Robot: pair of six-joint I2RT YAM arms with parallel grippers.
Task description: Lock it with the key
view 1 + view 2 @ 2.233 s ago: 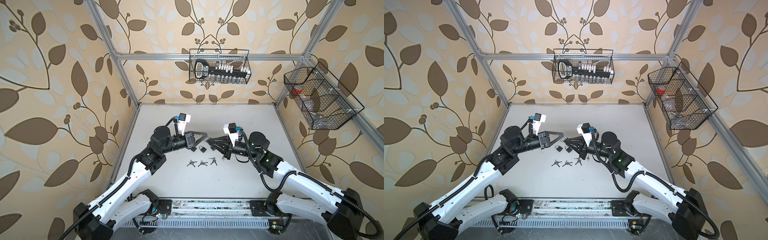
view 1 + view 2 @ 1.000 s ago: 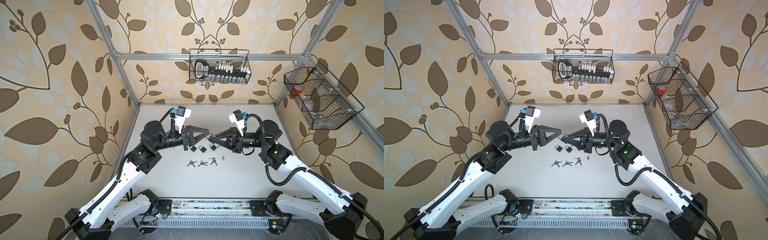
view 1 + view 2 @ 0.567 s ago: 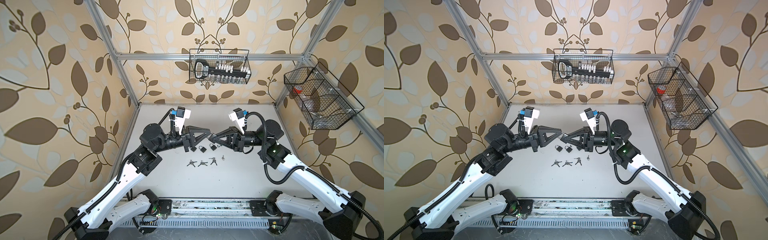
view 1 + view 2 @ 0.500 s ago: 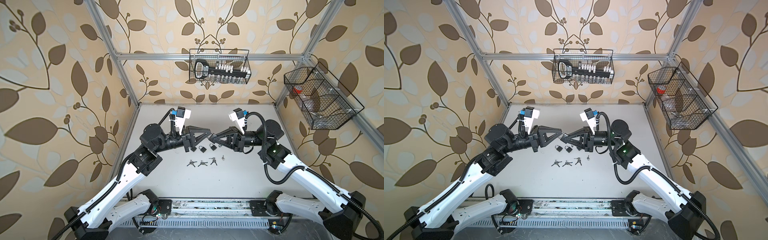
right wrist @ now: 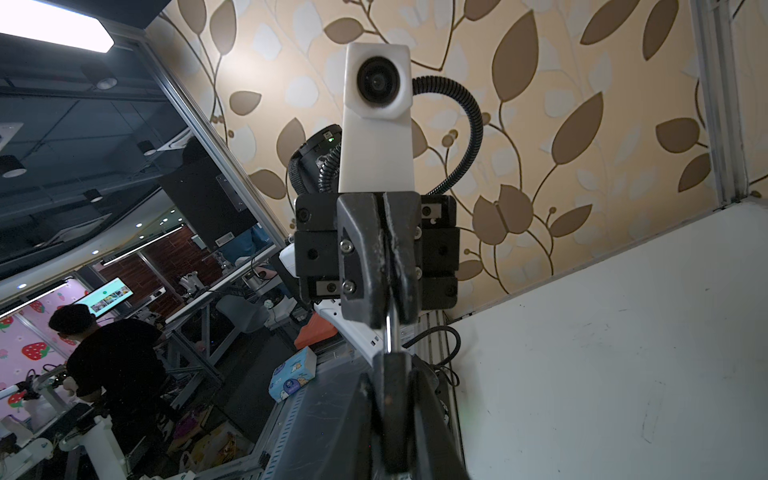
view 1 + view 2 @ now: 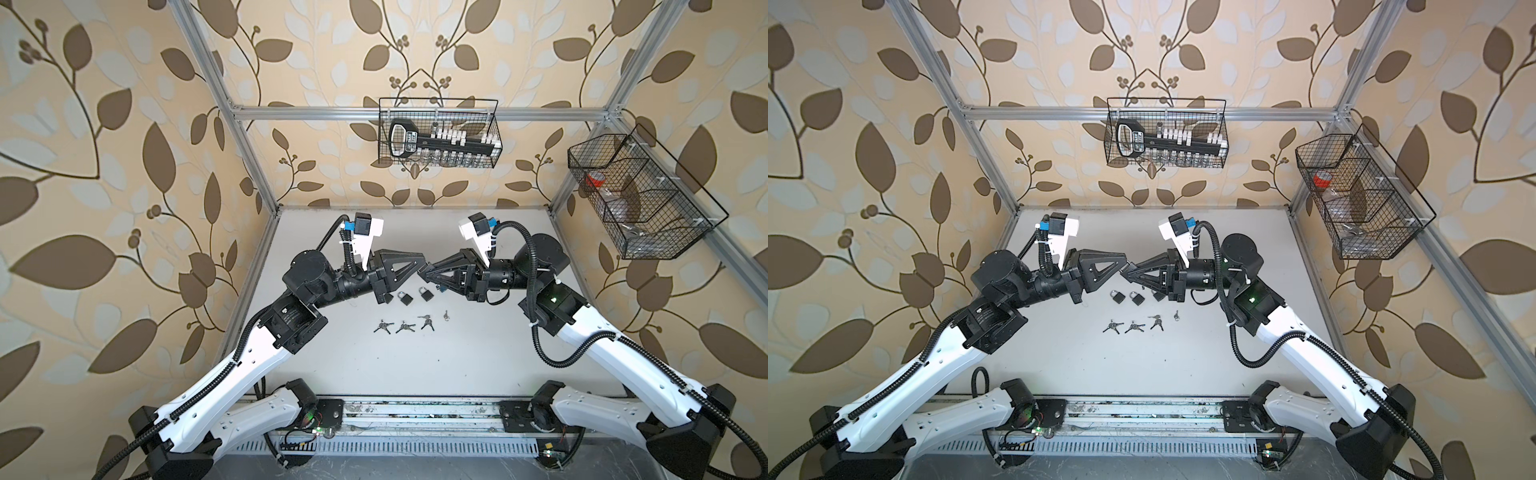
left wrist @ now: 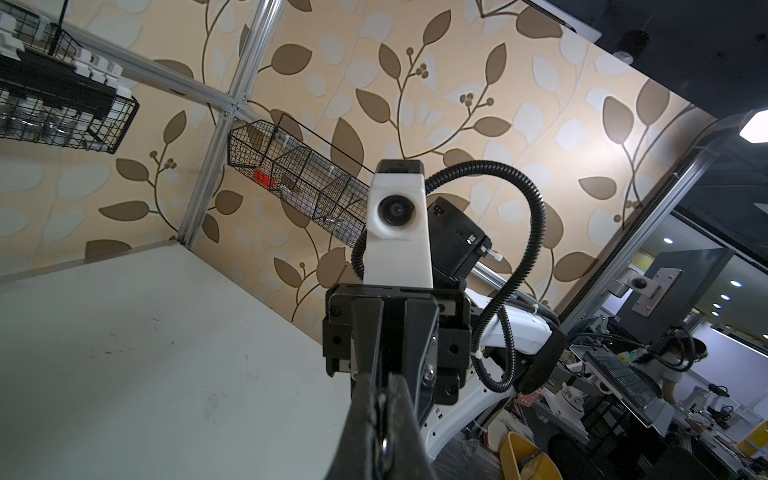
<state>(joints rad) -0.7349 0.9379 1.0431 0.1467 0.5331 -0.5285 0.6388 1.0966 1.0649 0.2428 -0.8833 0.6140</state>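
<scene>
1. Right wrist view: my right gripper [image 5: 390,368] clamps narrowly on a black padlock [image 5: 392,399].
2. My left gripper [image 5: 388,318] is pinched fully shut on the key [image 5: 388,336], whose tip meets the padlock.
3. In both top views I see the grippers meeting tip to tip above the table [image 6: 457,365]; spare padlocks [image 6: 404,298] and loose keys [image 6: 405,327] lie on it.

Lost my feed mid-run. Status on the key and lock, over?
Left end effector shut on key. Right end effector shut on padlock; key meets it midair. Spare padlocks, loose keys on table below, out of the way.
</scene>
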